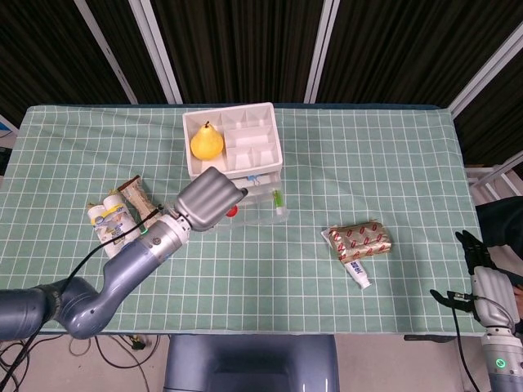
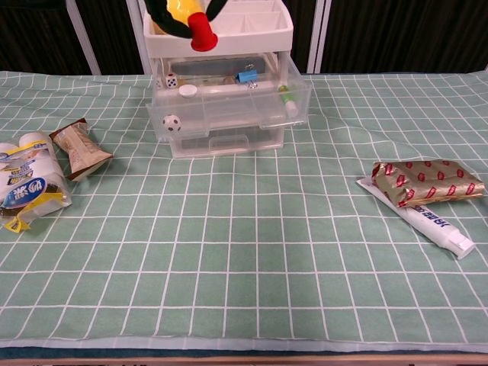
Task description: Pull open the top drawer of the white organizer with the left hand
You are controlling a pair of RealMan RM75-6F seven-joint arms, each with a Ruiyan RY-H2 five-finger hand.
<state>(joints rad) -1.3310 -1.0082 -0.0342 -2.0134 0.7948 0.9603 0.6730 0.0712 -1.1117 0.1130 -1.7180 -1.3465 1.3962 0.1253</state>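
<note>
The white organizer [image 1: 275, 152] [image 2: 229, 40] stands at the table's back middle, with a yellow pear [image 1: 207, 142] in its top tray. Its clear top drawer [image 1: 265, 216] [image 2: 229, 114] is pulled out toward me. Inside lie a die, a small ball, a white cap, a blue clip and a green tube. My left hand [image 1: 208, 202] [image 2: 177, 15] hovers above the drawer's left part and pinches a small red piece [image 1: 233, 211] [image 2: 203, 32]. At the bottom right of the head view, off the table, my right hand [image 1: 482, 282] holds nothing and its fingers are apart.
A pack of white rolls and a brown packet [image 1: 140, 200] [image 2: 80, 146] lie at the left. A gold and red packet [image 1: 359, 238] [image 2: 427, 183] rests on a toothpaste tube [image 1: 358, 273] [image 2: 436, 221] at the right. A second drawer [image 2: 229, 141] sits shut below.
</note>
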